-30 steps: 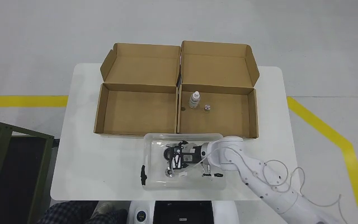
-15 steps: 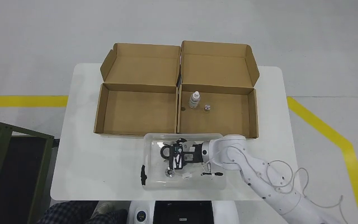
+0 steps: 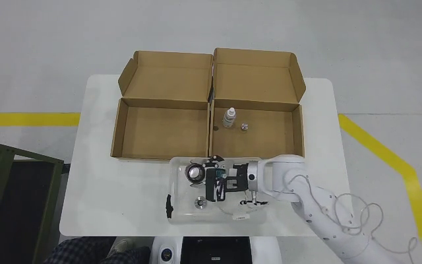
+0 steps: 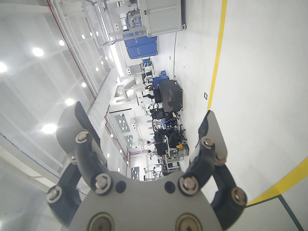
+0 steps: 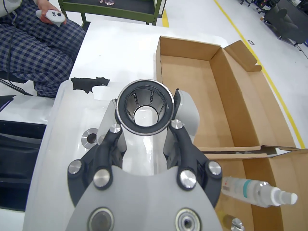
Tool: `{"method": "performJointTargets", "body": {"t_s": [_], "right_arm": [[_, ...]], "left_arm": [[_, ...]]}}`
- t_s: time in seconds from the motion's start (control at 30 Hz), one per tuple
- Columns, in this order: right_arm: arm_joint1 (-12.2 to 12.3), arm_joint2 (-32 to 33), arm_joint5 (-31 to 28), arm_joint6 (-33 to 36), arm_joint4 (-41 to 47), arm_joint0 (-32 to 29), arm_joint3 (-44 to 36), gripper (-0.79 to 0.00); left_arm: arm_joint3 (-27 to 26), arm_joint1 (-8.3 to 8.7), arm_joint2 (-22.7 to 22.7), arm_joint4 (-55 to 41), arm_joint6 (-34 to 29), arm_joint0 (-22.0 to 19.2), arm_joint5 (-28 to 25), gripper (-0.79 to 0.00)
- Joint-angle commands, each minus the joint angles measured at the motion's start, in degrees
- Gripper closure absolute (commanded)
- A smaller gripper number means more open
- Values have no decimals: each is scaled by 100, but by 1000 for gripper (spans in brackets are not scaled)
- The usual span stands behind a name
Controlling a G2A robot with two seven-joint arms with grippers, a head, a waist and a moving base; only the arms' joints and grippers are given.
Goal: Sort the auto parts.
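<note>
Lost the metal sleeve's (image 5: 145, 108) outer wall behind the fingers of the right gripper (image 5: 145, 99). Covered the spray bottle's (image 5: 259, 194) base with that gripper's body. Cropped the small metal part (image 5: 233, 222) beside it at the picture's edge. From above, could make out the small metal disc in the clear tray (image 3: 177, 178); hid part of its floor under the right arm (image 3: 297, 188).

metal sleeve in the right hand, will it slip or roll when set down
The metal sleeve looks rigid and probably heavy for its size: thick steel walls. Its smooth round side could slip in the right hand, and would likely roll if laid sideways.
</note>
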Motion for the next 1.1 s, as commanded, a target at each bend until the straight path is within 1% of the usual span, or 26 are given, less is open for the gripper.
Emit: {"method": "performJointTargets", "body": {"t_s": [0.0,0.3,0.53,0.9,1.07], "right_arm": [[19,112,-32,-23,81,-23,-91,0],[131,827,-98,-275,489,-235,-547,0],[239,1490,-130,-385,630,-568,-940,0],[363,2526,3,-746,760,-1062,-1082,0],[399,2813,-3,-838,749,-1227,-1161,0]], "left_arm": [[0,0,0,0,0,0,0,-785],[0,0,0,0,0,0,0,-785],[0,0,0,0,0,0,0,-785],[0,0,0,0,0,0,0,-785],[0,0,0,0,0,0,0,-785]]}}
